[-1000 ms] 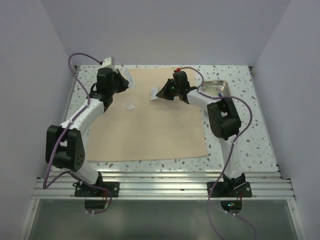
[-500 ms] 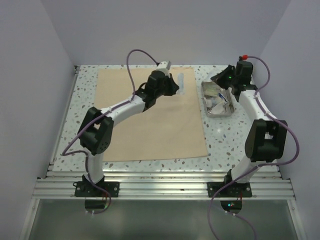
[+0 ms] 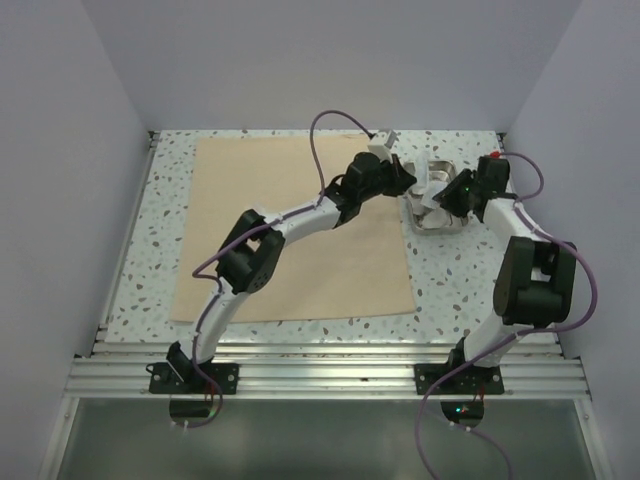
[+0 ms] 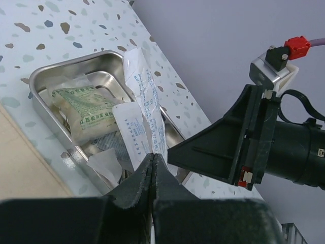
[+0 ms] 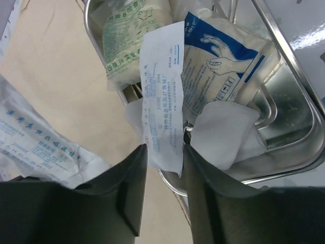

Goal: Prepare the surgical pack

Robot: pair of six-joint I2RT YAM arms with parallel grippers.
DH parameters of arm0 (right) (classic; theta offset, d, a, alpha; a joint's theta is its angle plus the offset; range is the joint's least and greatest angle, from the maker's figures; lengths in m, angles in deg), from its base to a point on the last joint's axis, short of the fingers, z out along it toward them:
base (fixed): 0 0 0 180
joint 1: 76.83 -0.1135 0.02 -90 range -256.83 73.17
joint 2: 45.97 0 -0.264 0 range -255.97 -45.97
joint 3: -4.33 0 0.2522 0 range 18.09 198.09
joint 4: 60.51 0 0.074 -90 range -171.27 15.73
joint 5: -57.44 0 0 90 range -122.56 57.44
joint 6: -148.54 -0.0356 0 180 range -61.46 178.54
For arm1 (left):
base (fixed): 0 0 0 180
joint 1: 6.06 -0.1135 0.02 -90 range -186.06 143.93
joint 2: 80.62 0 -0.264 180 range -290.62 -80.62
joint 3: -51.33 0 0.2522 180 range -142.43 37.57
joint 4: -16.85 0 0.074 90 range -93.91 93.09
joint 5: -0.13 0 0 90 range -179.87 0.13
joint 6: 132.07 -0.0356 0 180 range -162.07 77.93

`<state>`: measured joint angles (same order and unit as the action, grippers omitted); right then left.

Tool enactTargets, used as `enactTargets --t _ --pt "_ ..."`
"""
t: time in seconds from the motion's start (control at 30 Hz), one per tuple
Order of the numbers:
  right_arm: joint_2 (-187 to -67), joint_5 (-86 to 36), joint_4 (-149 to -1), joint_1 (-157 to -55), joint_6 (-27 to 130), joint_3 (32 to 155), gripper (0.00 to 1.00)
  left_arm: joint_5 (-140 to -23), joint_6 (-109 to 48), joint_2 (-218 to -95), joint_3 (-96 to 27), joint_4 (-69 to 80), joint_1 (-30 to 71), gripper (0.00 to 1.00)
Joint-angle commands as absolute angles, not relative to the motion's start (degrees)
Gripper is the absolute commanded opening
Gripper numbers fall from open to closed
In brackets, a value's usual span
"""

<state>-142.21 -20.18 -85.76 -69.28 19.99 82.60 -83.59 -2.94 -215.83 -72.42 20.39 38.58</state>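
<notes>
The tan wrap sheet (image 3: 290, 230) lies flat on the table. Off its far right corner sits the steel tray (image 3: 445, 222), holding a green-printed packet (image 5: 132, 30), a blue glove packet (image 5: 223, 51) and white gauze (image 5: 223, 127). My left gripper (image 4: 153, 158) reaches across to the tray and is shut on the lower end of a long white packet (image 4: 144, 96) that stands up over it. My right gripper (image 5: 165, 150) is at the tray's near rim, open, with the end of another printed white packet (image 5: 162, 101) hanging between its fingers. Any metal instruments are hidden under the packets.
Speckled tabletop (image 3: 470, 280) surrounds the sheet and tray. Grey walls close in the table on three sides. The left arm (image 3: 300, 215) stretches diagonally over the sheet, and both grippers crowd the tray within a few centimetres of each other.
Both arms have come to the tray from over the sheet's far part. The loose white packets on the sheet are gone. The right gripper's jaws have parted.
</notes>
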Motion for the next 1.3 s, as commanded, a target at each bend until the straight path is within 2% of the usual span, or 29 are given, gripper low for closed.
enactTargets --t 0.0,0.03,0.07,0.27,0.47,0.5,0.53,0.6,0.63,0.73,0.87,1.1,1.2,1.27 --pt "-140.2 -22.5 -85.8 -68.6 22.1 83.4 0.41 -82.0 -0.7 -218.4 -76.5 26.3 39.0 0.00" --pt "-139.7 -23.2 -85.8 -68.5 22.0 83.0 0.52 -82.1 -0.5 -219.0 -76.9 26.5 39.2 0.00" --pt "-138.9 -24.6 -85.7 -68.2 21.9 82.8 0.54 -82.1 -0.2 -219.8 -77.5 26.6 39.5 0.00" --pt "-130.7 -32.4 -87.5 -67.1 21.0 81.7 0.54 -85.0 1.1 -222.3 -78.7 26.5 41.7 0.00" --pt "-127.9 -31.2 -86.5 -66.6 20.9 80.8 0.53 -85.1 2.4 -227.6 -85.2 21.6 42.7 0.00" --pt "-127.8 -30.9 -86.4 -66.5 20.9 80.6 0.53 -84.8 2.4 -228.0 -86.2 20.4 42.9 0.03" --pt "-127.7 -30.7 -86.1 -66.5 20.7 80.5 0.53 -84.5 1.8 -228.4 -87.0 19.6 43.1 0.17" --pt "-127.1 -30.4 -85.6 -66.5 20.4 80.1 0.53 -85.5 1.0 -228.2 -87.3 18.4 43.2 0.32" --pt "-127.1 -29.7 -85.2 -66.5 20.2 80.0 0.53 -85.9 -0.1 -227.3 -86.8 17.7 43.2 0.44" --pt "-127.3 -28.5 -85.2 -66.5 20.0 80.5 0.53 -87.8 -1.6 -224.6 -85.9 16.4 43.2 0.59" --pt "-127.0 -26.5 -84.0 -66.5 19.8 80.1 0.52 -93.1 -7.0 -218.0 -83.4 12.1 42.9 0.67" --pt "-126.4 -23.9 -80.1 -67.8 18.7 78.6 0.52 -102.8 -10.3 -194.3 -62.3 8.9 38.2 0.98" --pt "-127.6 -23.9 -79.6 -70.5 18.7 79.0 0.52 -102.3 -7.6 -186.5 -49.2 7.0 32.5 1.00" --pt "-128.9 -24.1 -79.5 -73.8 18.8 79.7 0.52 -103.1 -6.5 -183.5 -44.9 5.7 28.2 1.00"
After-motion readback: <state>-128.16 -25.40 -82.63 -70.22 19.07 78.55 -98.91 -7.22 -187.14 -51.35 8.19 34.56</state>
